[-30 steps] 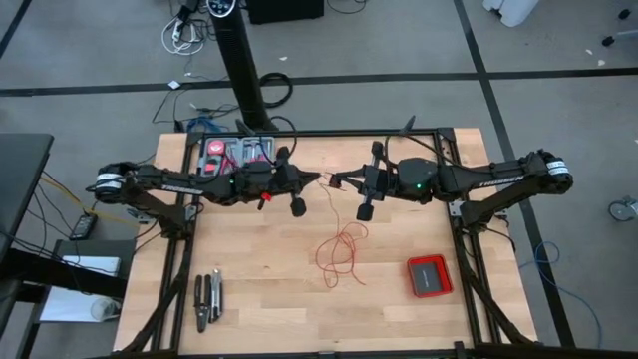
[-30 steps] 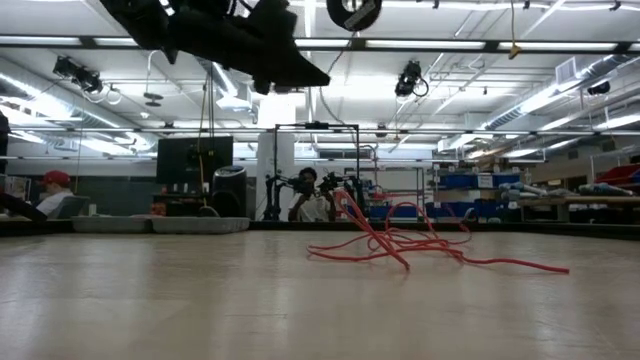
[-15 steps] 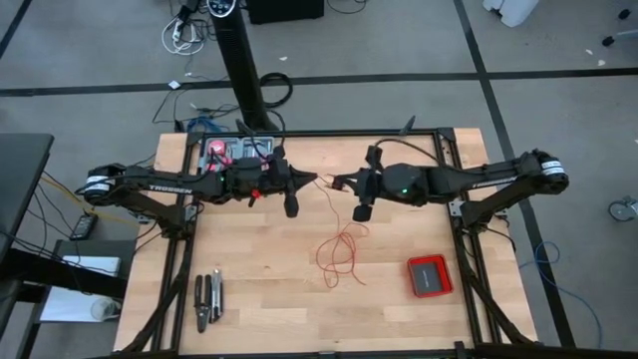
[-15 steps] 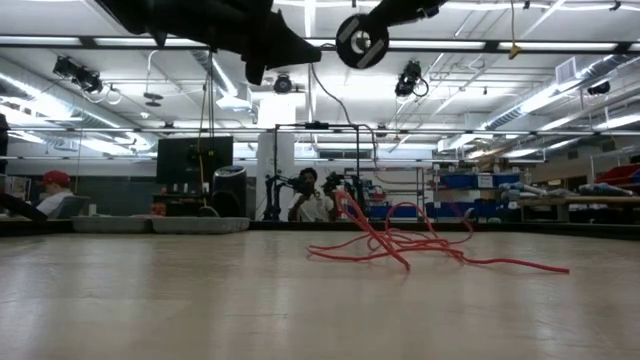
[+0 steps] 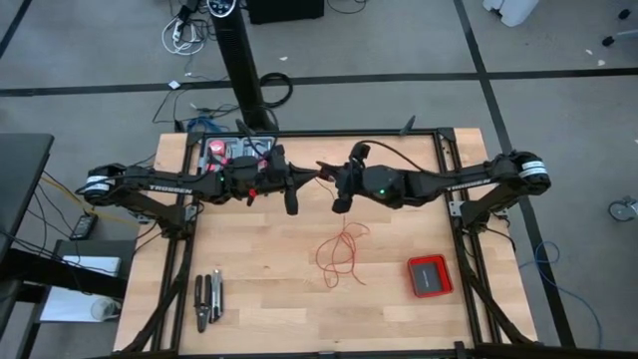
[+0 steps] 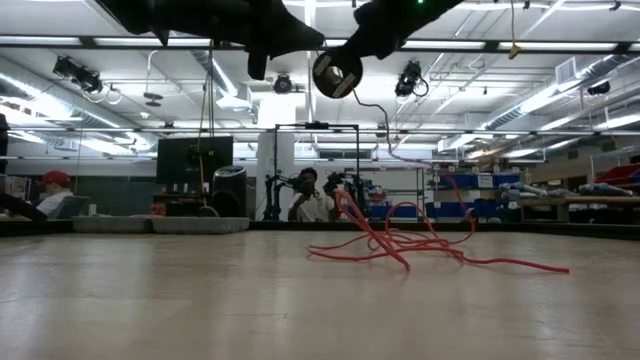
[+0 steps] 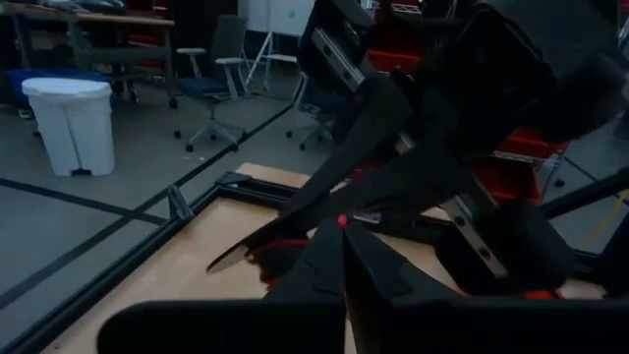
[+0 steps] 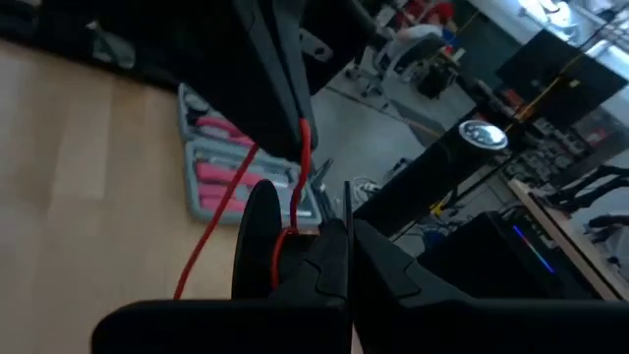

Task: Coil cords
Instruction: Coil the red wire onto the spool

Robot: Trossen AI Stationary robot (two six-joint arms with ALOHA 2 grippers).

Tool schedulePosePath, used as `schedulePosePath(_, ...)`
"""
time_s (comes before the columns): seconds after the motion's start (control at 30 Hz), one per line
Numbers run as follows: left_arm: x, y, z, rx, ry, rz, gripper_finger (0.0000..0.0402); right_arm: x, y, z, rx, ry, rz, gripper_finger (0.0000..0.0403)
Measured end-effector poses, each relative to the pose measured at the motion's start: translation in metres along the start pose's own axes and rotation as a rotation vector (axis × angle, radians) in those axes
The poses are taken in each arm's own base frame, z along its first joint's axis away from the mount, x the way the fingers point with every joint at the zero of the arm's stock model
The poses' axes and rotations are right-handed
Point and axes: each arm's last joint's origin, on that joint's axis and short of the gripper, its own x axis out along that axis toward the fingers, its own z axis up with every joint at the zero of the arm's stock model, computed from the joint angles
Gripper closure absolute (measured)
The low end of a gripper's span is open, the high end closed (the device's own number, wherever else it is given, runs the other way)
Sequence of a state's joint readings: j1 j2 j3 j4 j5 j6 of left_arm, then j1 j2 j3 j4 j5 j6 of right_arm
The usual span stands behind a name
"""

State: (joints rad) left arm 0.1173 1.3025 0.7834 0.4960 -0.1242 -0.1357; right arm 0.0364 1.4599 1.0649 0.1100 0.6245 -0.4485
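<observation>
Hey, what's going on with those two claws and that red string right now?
Left claw and right claw shut, meeting above the table. Red wire mostly loose on the wood, one strand running up to them. Nothing blocking.

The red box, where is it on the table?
In the high view the red box lies flat on the table's right side, near the front edge. The loose red wire is its nearest neighbour, to its left, not touching it.

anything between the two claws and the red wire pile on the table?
Nothing visible. Both claws, left claw and right claw, are shut and meet tip to tip above the table's back half, with a strand of the red wire at them. The loose loops lie on bare wood below; the red box and pliers sit well aside.
</observation>
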Motion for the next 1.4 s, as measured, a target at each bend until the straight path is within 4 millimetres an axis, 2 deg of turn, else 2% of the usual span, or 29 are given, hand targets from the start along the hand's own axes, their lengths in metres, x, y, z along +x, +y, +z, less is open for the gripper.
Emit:
schedulePosePath(0.23,0.002,0.0,0.0,0.002,-0.008,0.011,0.0401,0.009,0.002,0.007,0.074,-0.069,-0.105,0.0401)
schedulePosePath(0.6,0.006,-0.001,-0.004,0.002,-0.007,-0.023,0.0397,0.008,-0.003,0.014,0.15,-0.127,-0.154,0.0402)
schedulePosePath(0.87,0.011,-0.002,-0.014,0.029,0.026,-0.023,0.0315,0.007,-0.005,0.017,0.153,-0.166,-0.158,0.0402)
schedulePosePath(1.0,0.011,-0.002,-0.013,0.03,0.021,-0.023,0.0295,0.006,-0.006,0.019,0.162,-0.179,-0.159,0.0402)
schedulePosePath(1.27,0.011,-0.005,-0.013,0.056,0.019,-0.031,0.0302,0.005,-0.005,0.019,0.159,-0.171,-0.18,0.0403)
schedulePosePath(1.4,0.011,-0.004,-0.016,0.072,0.051,-0.03,0.0321,0.003,-0.003,0.02,0.157,-0.169,-0.181,0.0403)
